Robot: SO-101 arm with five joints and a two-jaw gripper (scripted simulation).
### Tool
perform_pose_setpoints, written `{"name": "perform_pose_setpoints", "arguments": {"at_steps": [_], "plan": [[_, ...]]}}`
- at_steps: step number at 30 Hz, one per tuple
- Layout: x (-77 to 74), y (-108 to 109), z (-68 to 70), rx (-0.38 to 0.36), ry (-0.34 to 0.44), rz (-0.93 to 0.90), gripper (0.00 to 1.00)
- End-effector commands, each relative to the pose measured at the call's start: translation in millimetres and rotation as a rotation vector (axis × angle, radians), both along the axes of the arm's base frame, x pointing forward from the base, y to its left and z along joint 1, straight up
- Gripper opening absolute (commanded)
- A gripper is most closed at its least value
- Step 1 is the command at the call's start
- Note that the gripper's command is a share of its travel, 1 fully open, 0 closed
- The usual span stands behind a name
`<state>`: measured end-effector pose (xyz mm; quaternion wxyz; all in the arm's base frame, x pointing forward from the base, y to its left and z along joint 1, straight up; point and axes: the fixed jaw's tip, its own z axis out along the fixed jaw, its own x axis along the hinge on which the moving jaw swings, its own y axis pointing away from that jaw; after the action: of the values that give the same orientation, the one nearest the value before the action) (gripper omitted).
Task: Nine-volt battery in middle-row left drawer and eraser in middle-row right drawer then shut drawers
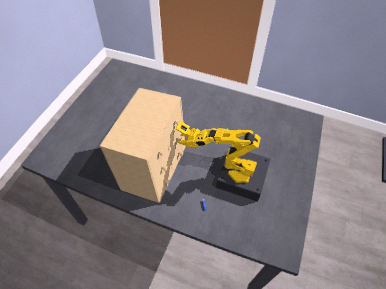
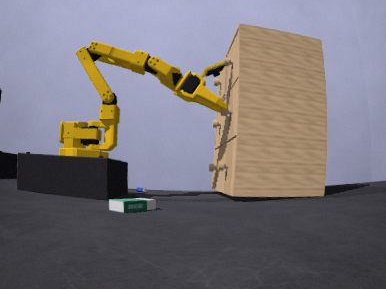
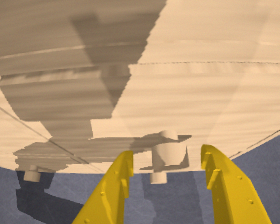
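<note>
Nine-volt battery: can't pick it out in any view. Could be hidden or already in a drawer; can't tell which.

1. Chest (image 1: 142, 124) (image 2: 282, 114) (image 3: 200, 95), left side of the table from above, knobs facing the arm. Fronts look flush, no drawer visibly out. Its far side has bare table, so shoving it is a risk.
2. Gripper (image 1: 180, 134) (image 2: 226, 87) (image 3: 167, 150) is partly open, nothing pinched. Jaws straddle a knob (image 3: 169, 154), with a gap either side in the wrist view. Sensible spot for a pull or a withdrawal; row not certain from here.
3. Room: fingertips are right up by the wood, other knobs near. Backing straight off is the safe exit; sideways could snag. If it pulls, keep it short, since drawers have no stops.
4. Small blue item (image 1: 204, 205) (image 2: 141, 189) lies between chest and base, toward the near table edge. Not clearly a task item; leave it.
5. Eraser, I think: green-and-white block (image 1: 227, 129) (image 2: 131, 205), flat on the table beside the black base (image 1: 240, 195) (image 2: 65, 176). Mostly under the arm from above, so the arm likely needs to fold back to reach it.
</note>
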<state>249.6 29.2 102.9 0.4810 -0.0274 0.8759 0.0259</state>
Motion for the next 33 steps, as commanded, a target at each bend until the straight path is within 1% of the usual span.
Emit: {"name": "perform_pose_setpoints", "arguments": {"at_steps": [1,14,33], "plan": [[1.9,-1.6,-9.6,-0.006,0.045,-0.005,0.21],[1.9,-1.6,-9.6,-0.006,0.045,-0.005,0.21],[7.6,-1.9,-5.3,-0.006,0.039,-0.007,0.21]]}}
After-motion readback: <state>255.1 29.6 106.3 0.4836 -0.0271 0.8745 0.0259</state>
